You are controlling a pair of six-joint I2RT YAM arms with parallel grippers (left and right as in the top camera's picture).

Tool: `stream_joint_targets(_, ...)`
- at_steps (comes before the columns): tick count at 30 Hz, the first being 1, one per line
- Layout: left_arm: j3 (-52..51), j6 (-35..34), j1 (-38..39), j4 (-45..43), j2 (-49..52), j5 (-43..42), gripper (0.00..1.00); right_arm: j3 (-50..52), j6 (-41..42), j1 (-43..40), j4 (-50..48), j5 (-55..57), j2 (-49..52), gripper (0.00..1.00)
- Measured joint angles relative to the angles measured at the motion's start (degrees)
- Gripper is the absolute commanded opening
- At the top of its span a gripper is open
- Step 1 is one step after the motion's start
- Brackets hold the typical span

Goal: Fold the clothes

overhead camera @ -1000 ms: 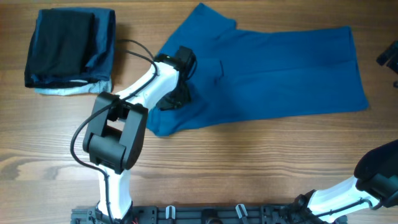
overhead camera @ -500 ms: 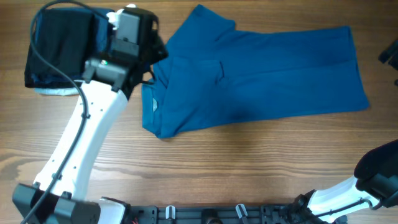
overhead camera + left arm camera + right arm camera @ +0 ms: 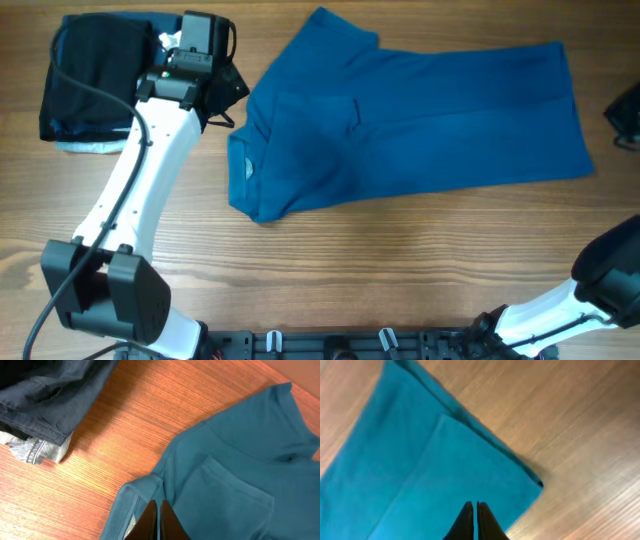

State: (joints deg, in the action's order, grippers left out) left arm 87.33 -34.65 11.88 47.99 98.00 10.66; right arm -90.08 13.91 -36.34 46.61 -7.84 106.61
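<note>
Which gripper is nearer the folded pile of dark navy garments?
Left. The left gripper hangs over the blue polo shirt's collar edge, just beside the folded dark navy pile; the right gripper is at the shirt's far end.

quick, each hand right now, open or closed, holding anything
left hand: closed, holding nothing visible, above the soft medium-blue polo shirt
right hand: closed, holding nothing visible

place: robot lab | evidence: wood-grain table, black mounting rail along its edge
</note>
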Motion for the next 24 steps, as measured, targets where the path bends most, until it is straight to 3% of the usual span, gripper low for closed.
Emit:
stream_joint_targets(6,0.0,0.0,0.0,0.0,0.37,0.02,0.04,10.97,1.55,0.17,-9.03,0.02,4.94,0.04)
stream_joint_targets(14,0.0,0.0,0.0,0.07,1.46,0.0,0.04,13.46,2.36,0.17,-13.73,1.77,8.9,0.04)
stream_joint_targets(18,0.0,0.0,0.0,0.04,1.57,0.0,0.04,13.18,3.96,0.31,-12.15,4.7,10.51,0.04)
stream_joint_targets(24,0.0,0.0,0.0,0.07,1.57,0.0,0.04,12.0,13.46,0.0,-1.46,15.56,10.4,0.04)
